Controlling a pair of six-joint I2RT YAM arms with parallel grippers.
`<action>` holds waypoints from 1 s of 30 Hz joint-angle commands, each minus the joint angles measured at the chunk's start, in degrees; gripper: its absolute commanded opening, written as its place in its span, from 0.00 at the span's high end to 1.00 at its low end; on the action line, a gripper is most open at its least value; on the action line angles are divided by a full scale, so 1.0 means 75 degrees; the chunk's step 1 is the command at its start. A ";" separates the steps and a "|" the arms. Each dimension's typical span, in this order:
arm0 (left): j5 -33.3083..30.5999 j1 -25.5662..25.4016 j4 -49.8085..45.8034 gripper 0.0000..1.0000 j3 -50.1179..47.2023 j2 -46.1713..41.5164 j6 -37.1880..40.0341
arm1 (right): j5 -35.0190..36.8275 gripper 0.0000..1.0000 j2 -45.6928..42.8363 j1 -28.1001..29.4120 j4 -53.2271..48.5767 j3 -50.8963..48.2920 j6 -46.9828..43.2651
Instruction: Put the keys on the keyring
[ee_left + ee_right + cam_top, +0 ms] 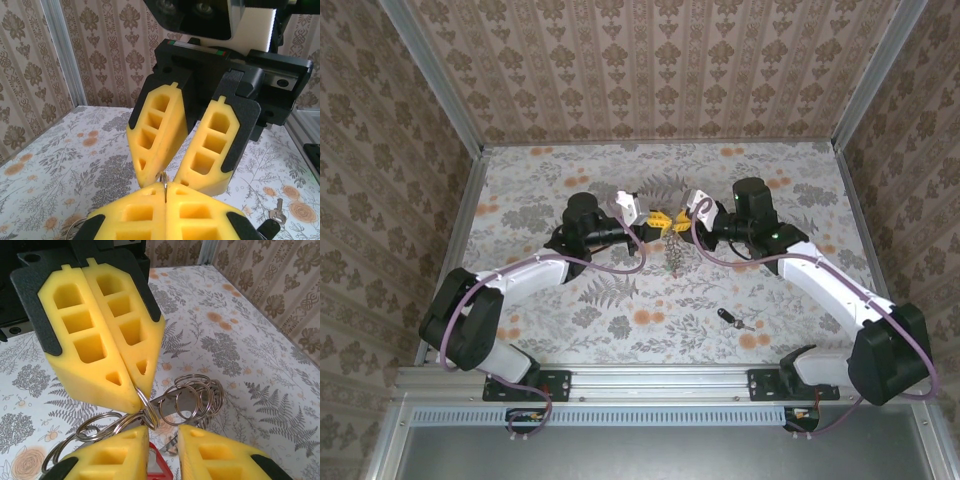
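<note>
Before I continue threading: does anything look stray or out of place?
Yes: one small dark-headed key lies alone on the floral table near the right arm, apart from the tangled bunch of metal rings hanging from the shut left gripper.

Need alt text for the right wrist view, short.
The left end effector, shut, pinches one loop of the keyring, a cluster of metal rings, above the floral table. Below, the right end effector has its yellow fingers apart with a red key head between them.
</note>
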 commanded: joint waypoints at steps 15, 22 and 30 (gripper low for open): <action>0.0524 0.0064 0.0543 1.00 0.0059 -0.0261 -0.0294 | -0.1652 0.76 0.0314 -0.0293 0.0434 0.0386 -0.0171; 0.0408 0.0098 0.0505 1.00 0.0028 -0.0338 -0.0264 | -0.1332 0.74 0.0164 -0.0353 -0.0086 0.0382 -0.0659; 0.0522 0.0099 0.0420 1.00 0.0049 -0.0325 -0.0248 | -0.1456 0.73 0.0162 -0.0357 0.0140 0.0361 -0.0642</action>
